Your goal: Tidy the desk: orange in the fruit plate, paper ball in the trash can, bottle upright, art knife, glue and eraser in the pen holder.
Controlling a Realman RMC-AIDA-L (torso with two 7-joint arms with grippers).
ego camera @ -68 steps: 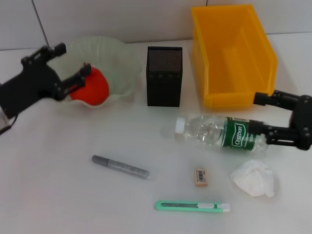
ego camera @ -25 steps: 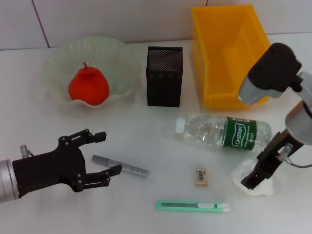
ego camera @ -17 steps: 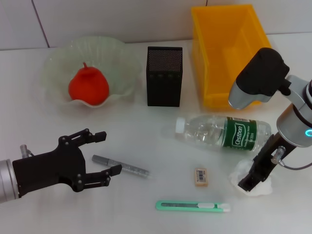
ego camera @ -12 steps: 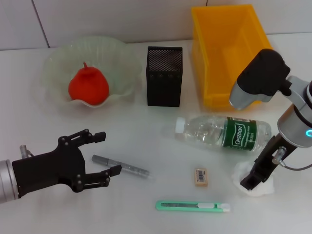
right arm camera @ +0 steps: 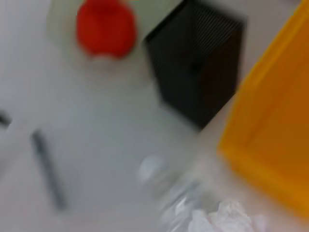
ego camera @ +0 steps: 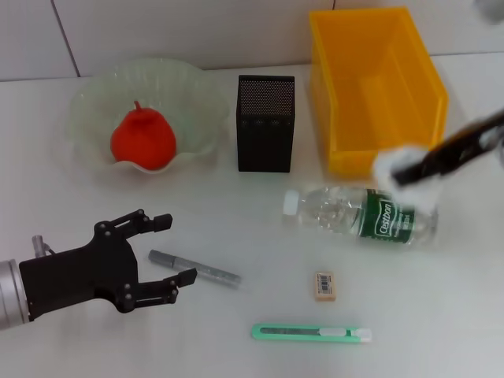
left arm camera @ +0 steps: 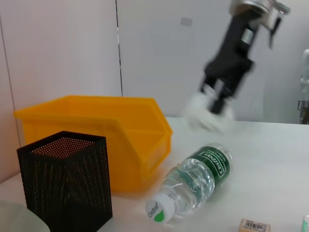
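Above desk [ego camera: 94, 346], crumpled white paper ball [ego camera: 394, 163]

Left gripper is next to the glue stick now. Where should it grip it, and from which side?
Grip the glue around its middle, coming from above with the fingers across its width. It lies flat on the desk, slim and angled, so only its long sides offer purchase. The left gripper is open at its near end; nothing crowds the stick.

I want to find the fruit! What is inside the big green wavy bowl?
The orange sits inside the fruit plate, alone. Its underside, where it touches the plate, is hidden. Neither hand is near: the left hand is by the glue.
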